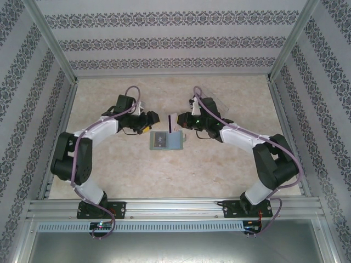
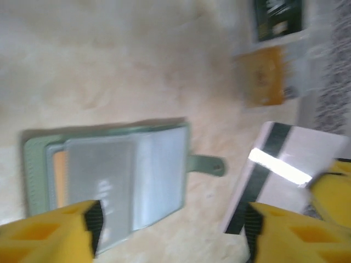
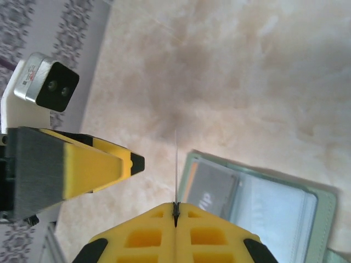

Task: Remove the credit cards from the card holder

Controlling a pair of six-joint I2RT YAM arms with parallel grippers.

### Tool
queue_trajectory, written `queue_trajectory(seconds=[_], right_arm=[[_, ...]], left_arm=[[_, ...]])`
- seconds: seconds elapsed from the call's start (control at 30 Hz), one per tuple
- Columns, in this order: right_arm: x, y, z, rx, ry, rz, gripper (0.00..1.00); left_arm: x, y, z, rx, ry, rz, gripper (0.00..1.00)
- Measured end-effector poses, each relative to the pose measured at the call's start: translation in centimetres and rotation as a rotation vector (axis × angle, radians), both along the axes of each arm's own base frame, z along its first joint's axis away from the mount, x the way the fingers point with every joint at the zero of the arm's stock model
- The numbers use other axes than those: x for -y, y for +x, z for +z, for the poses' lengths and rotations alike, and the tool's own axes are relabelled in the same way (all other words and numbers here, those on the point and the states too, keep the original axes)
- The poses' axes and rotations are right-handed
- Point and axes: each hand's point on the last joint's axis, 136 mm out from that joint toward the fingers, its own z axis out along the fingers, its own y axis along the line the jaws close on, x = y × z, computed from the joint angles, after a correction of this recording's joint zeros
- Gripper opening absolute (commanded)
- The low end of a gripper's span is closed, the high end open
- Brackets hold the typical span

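One card (image 1: 174, 121) is already out, pinched on edge in the right gripper (image 3: 175, 207), whose jaws are clamped tight on it just past the holder's far edge. Holder (image 1: 166, 141) lies open and flat on the table (image 1: 230, 170) between both arms, long axis running left-right. Left gripper (image 2: 170, 235) hangs just off its far left corner, jaws spread wide, so I'd guess it's closer for the next one.

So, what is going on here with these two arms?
The right end effector is shut on a pale credit card with a black stripe, held on edge beside the open card holder. The left end effector is open close by, holding nothing. The holder's sleeves contain other cards.
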Motion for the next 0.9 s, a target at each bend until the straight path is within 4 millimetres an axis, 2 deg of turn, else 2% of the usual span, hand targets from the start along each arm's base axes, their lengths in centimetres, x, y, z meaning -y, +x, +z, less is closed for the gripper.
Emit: queue_trajectory(seconds=[0.13, 0.27, 0.37, 0.47, 0.53, 0.6, 0.77, 0.9], right_arm=[[0.3, 0.5, 1.8, 0.024, 0.094, 0.028, 0.00], [-0.1, 0.4, 3.9, 0.032, 0.198, 0.068, 0.00], [-0.5, 0.3, 5.5, 0.039, 0.265, 0.097, 0.00], [-0.9, 0.0, 6.7, 0.036, 0.320, 0.120, 0.00], [-0.9, 0.0, 7.4, 0.029, 0.352, 0.126, 0.00], [-0.9, 0.2, 7.8, 0.021, 0.379, 0.126, 0.00], [-0.8, 0.9, 7.4, -0.023, 0.422, 0.113, 0.00], [-0.5, 1.3, 7.0, -0.050, 0.432, 0.093, 0.00]], left_arm=[[1.1, 0.5, 3.6, 0.088, -0.121, -0.030, 0.86], [2.3, 0.5, 5.1, 0.113, -0.217, -0.071, 0.85], [3.0, 0.6, 6.1, 0.127, -0.273, -0.097, 0.79], [4.0, 0.7, 6.8, 0.133, -0.329, -0.125, 0.64], [4.6, 1.0, 7.2, 0.138, -0.368, -0.139, 0.50], [5.0, 1.1, 7.6, 0.142, -0.396, -0.148, 0.41], [5.2, 1.4, 8.8, 0.166, -0.434, -0.154, 0.17], [5.3, 1.4, 9.4, 0.179, -0.451, -0.160, 0.03]])
